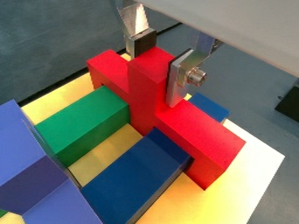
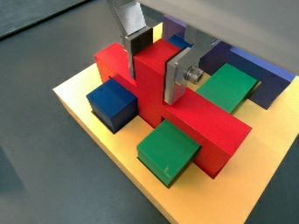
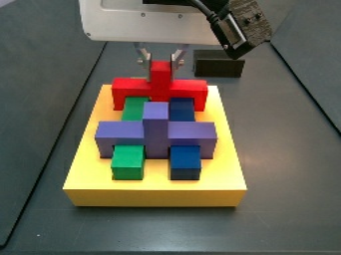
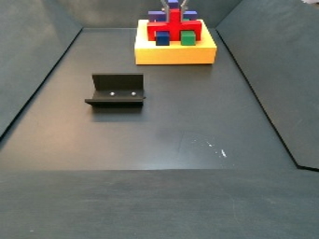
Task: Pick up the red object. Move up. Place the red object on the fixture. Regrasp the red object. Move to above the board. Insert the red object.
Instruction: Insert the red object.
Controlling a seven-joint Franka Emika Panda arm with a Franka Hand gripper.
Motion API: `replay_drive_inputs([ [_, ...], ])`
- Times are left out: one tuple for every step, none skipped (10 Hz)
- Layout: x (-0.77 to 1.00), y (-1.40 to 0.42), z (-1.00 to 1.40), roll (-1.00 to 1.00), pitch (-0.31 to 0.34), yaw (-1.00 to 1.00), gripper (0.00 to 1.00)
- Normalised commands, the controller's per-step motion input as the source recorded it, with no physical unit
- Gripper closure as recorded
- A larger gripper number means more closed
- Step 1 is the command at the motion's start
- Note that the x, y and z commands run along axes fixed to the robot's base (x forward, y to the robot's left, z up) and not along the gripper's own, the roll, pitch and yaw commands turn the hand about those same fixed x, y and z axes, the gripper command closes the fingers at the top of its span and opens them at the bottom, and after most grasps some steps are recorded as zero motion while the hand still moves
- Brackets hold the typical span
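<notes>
On the yellow board [image 3: 156, 189], at its edge nearest the arm in a side view, sits the red object [image 3: 160, 90], its horizontal bar lying across the slab and its central stub standing upright. Both wrist views show the end effector [image 1: 163, 61] directly above it, the flat silver fingers [image 2: 176, 77] pressed against opposite faces of that stub, so the jaws stand narrow and clamped on the red piece. Just beside the red bar, in a wrist view, lie a green block [image 1: 79, 122] and a blue block [image 1: 135, 175], with a purple block [image 1: 30, 166] beyond them. A side view shows the purple cross-shaped block spanning the middle of the board, with a green block [image 3: 127, 159] and a blue block [image 3: 185, 160] in front of it. Well apart from the board, on the dark floor [image 4: 174, 131], the fixture [image 4: 116, 91] stands alone, a dark L-shaped bracket on its base plate, with nothing resting on it.
</notes>
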Motion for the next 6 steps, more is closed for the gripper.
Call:
replay_drive_inputs([
  [0.0,0.0,-0.59,-0.03,-0.167,0.0,1.0],
  [0.0,0.0,0.0,-0.01,0.0,0.0,1.0],
  [0.0,0.0,-0.02,0.0,0.0,0.0,1.0],
  [-0.13,0.0,-0.52,-0.03,-0.366,0.0,1.0],
  [-0.14,0.0,-0.43,-0.08,-0.41,0.0,1.0],
  [-0.03,0.06,-0.49,-0.12,-0.353,0.0,1.0],
])
